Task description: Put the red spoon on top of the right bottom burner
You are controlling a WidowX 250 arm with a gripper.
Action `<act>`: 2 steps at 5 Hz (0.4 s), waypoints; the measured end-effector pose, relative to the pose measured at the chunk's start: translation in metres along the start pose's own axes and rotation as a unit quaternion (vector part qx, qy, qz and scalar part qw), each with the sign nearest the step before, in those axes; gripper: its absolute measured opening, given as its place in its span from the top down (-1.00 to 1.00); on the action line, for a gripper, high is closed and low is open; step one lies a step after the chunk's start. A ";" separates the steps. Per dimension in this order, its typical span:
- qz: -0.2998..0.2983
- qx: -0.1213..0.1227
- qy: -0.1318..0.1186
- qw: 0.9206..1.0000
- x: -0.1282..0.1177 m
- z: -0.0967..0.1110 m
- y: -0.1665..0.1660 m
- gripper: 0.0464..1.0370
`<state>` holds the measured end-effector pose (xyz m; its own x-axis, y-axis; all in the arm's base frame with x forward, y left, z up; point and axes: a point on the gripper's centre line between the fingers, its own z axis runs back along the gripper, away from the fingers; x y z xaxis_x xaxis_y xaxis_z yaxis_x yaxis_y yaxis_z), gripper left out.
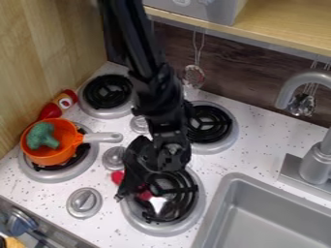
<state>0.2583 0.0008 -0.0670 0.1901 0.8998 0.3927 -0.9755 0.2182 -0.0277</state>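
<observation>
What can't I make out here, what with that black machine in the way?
- Camera view: most of the red spoon, hidden by the gripper; whether it is held is unclear.
- Camera view: the lower end of the red bottle, behind the orange pan.
- Camera view: the far parts of the sink, cut off by the bottom and right edges.

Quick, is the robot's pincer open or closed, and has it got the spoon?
Pincer: can't tell if it's open, closed or holding the red spoon partly behind it.
</observation>
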 end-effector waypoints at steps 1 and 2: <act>0.008 0.024 -0.024 0.999 0.001 0.005 0.001 -0.91; 0.000 0.048 -0.031 0.998 0.000 0.009 0.005 -0.92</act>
<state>0.2520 -0.0014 -0.0588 0.1856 0.8741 0.4489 -0.9822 0.1782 0.0593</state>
